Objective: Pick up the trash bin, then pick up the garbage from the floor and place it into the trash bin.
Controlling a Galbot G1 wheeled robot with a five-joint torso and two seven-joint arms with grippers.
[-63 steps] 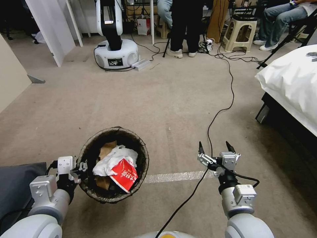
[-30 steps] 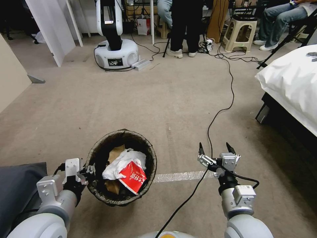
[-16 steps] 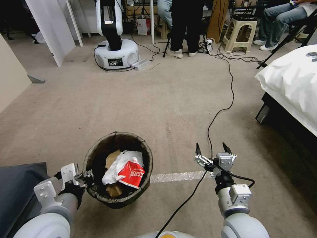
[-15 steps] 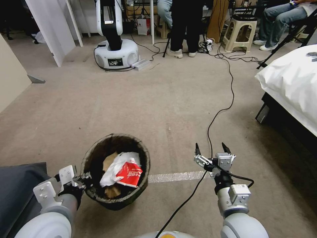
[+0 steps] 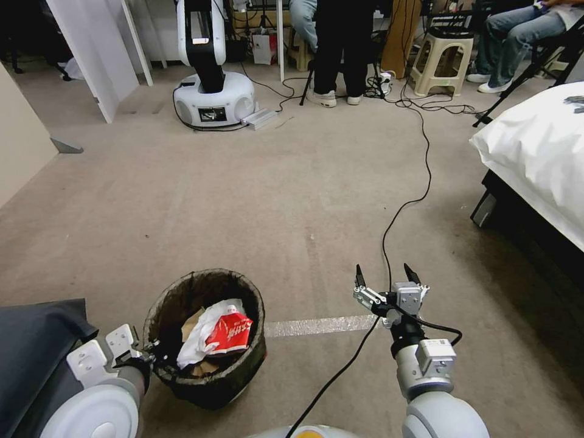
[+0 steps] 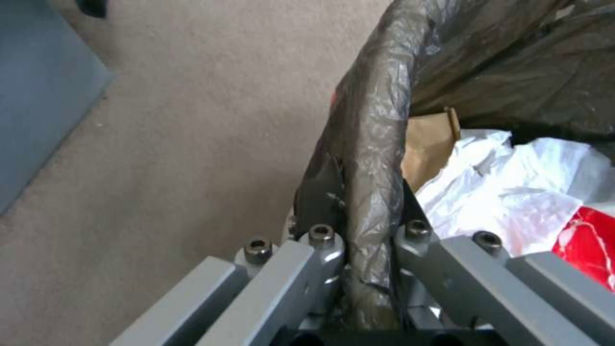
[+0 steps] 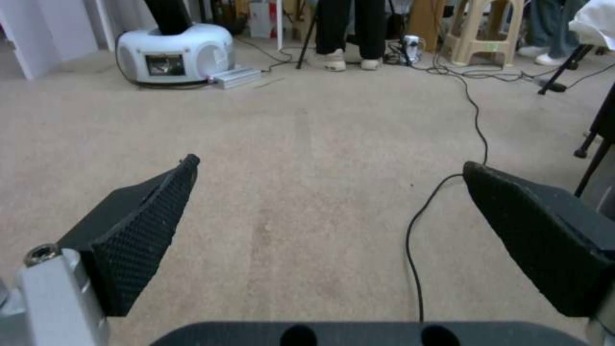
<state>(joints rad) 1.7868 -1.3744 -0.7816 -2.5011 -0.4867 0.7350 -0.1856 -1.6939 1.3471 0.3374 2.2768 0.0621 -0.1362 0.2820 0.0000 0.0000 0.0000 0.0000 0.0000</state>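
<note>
Left gripper (image 6: 368,230) is pinching the bag-lined rim of the bin (image 5: 246,371), which is holding white plastic (image 5: 198,334), red carton (image 5: 230,333), brown paper (image 6: 430,144). Right gripper (image 5: 384,277) is hovering, fingers spread.

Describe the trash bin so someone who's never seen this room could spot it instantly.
Above the beige carpet, near the strip of silver tape crossing the floor, the trash bin hangs at the robot's left side, its rim pinched in the left claw. It is the round container lined with a dark bag, holding white plastic and a red carton.
</note>
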